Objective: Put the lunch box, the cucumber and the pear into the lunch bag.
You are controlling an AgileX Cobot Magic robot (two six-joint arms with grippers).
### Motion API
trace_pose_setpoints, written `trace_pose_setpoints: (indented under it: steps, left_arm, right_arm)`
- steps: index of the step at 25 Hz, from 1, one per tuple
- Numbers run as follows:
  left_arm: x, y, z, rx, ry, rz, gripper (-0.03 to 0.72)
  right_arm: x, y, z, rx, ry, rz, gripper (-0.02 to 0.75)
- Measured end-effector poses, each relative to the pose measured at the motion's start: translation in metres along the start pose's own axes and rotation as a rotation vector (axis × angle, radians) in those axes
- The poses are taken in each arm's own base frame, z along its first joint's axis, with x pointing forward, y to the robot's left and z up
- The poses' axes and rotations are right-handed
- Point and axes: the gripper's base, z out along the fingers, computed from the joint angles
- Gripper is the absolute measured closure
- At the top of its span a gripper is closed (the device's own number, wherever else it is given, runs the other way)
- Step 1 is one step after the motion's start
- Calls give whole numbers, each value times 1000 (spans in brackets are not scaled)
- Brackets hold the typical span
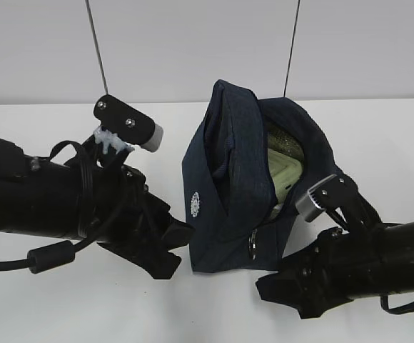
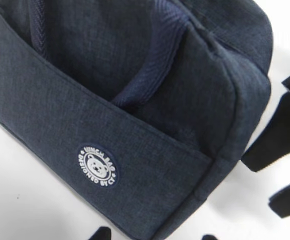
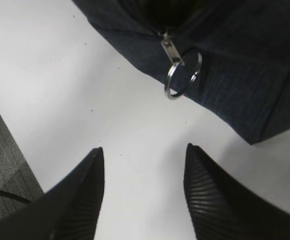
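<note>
I see the navy lunch bag [image 1: 228,193] lying on the white desk [image 1: 50,286], mouth unzipped, the pale green-lidded lunch box [image 1: 284,175] inside. My right hand [image 3: 144,195] hovers spread, empty, near the zipper ring [image 3: 182,75]. My left hand is partly open and empty.

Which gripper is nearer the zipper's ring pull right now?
Right. The right gripper is open and empty, with the ring pull just ahead of its fingers. The left gripper sits at the lunch bag's opposite side, by the round logo patch.
</note>
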Motion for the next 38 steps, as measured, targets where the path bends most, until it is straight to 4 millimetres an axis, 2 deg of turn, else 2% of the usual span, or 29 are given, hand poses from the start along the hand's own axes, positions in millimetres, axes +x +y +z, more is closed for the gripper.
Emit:
trace_pose_setpoints:
  steps: [11, 14, 23, 29, 32, 35, 38]
  left_arm:
    - [0, 0, 0, -3, -2, -2, 352]
    - [0, 0, 0, -4, -2, -3, 354]
    - [0, 0, 0, -4, -2, -4, 354]
    - [0, 0, 0, -4, -2, -4, 355]
    - [0, 0, 0, -4, -2, -4, 356]
    - [0, 0, 0, -4, -2, -4, 356]
    - [0, 0, 0, -4, -2, -4, 356]
  right_arm:
    - [-18, -7, 3, 26, -35, -27, 353]
    - [-18, -10, 7, 24, -25, -19, 384]
    - [-24, -7, 27, 14, 10, -35, 394]
    - [-25, -12, 28, 72, 29, -25, 402]
    - [-29, -13, 28, 73, 20, -31, 459]
    - [-32, -13, 28, 74, 12, -35, 549]
    - [-32, -14, 28, 78, 14, -34, 689]
